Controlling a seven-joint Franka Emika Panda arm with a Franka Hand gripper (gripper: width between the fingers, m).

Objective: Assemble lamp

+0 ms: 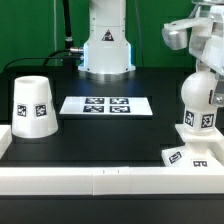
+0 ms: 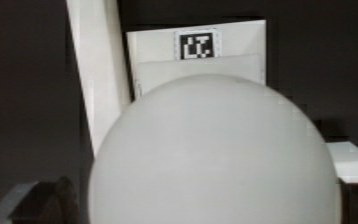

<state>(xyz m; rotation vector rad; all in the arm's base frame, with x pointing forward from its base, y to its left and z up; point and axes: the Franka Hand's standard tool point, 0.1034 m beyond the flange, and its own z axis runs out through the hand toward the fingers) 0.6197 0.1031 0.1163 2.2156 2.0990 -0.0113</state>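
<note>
White plastic lamp parts stand partly assembled on the black table (image 1: 100, 138).
Nearest, the base (image 1: 188, 155) lies at the exterior view's right. On it the bulb (image 1: 197, 95) stands upright with the gripper (image 1: 200, 66) directly over it; the fingers are open. Shade (image 1: 31, 105) stands well apart at left, wide end down. Marker board (image 1: 107, 105) lies between.
</note>
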